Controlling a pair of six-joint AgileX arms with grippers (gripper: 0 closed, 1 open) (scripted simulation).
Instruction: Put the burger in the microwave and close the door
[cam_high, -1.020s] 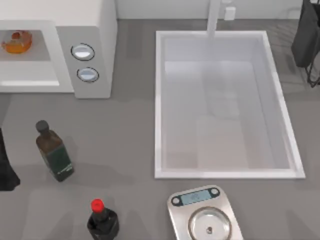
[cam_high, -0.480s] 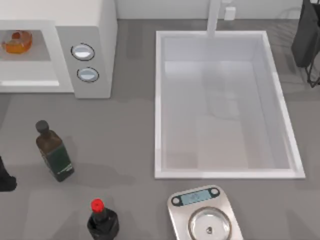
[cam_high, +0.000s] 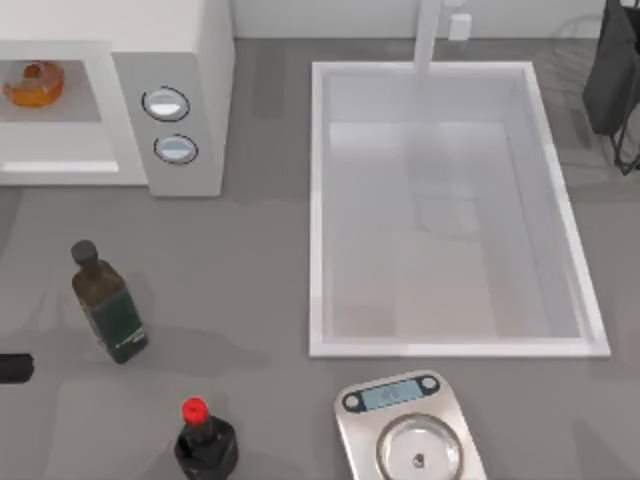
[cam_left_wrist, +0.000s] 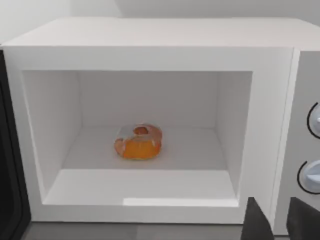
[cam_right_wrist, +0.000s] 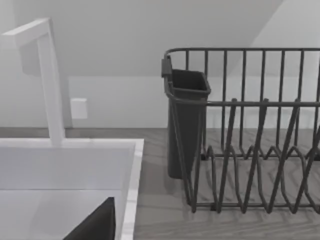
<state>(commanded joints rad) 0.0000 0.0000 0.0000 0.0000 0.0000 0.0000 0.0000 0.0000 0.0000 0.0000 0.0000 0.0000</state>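
One microwave stands at the far left of the table, its cavity open to the front, with two round silver knobs stacked on the side panel. One burger (orange-brown, glossy) lies on the cavity floor, roughly central. The door shows as a dark strip at the cavity's left edge, swung open. Two bottles stand near-left: a dark green one and a red-capped one. One sink occupies the centre-right; one scale sits near it.

The left gripper faces the microwave front below the knobs, its fingers parted and grasping nothing. The right arm is parked far right by a dish rack; whether its fingers are parted or closed cannot be told.
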